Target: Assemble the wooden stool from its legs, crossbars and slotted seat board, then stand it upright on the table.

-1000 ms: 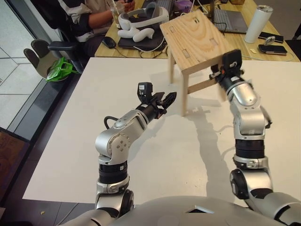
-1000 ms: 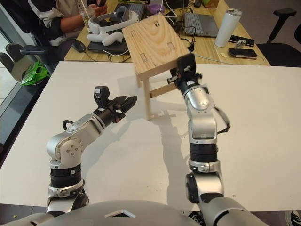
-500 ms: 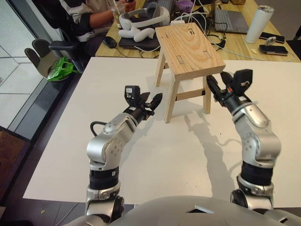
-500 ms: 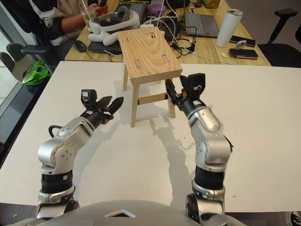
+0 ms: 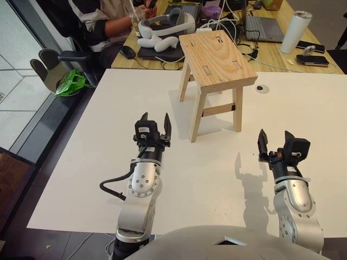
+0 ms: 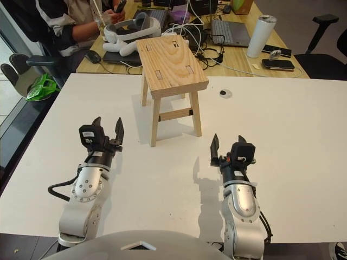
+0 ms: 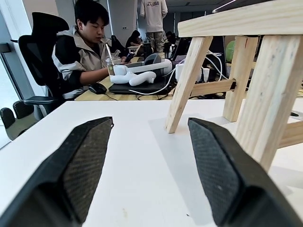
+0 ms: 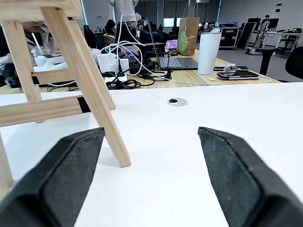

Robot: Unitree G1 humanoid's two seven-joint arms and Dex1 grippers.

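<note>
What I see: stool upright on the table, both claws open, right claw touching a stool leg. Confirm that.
Not quite: the right claw is open but touches nothing, sitting apart from the stool, as the left eye view shows. The stool does stand upright on the table, and the left claw is open.

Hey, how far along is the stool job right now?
Done: the stool stands fully assembled and upright on the table. In hand: nothing; the left tool and right tool are both open and clear of it. Left to do: nothing that I can see.
</note>
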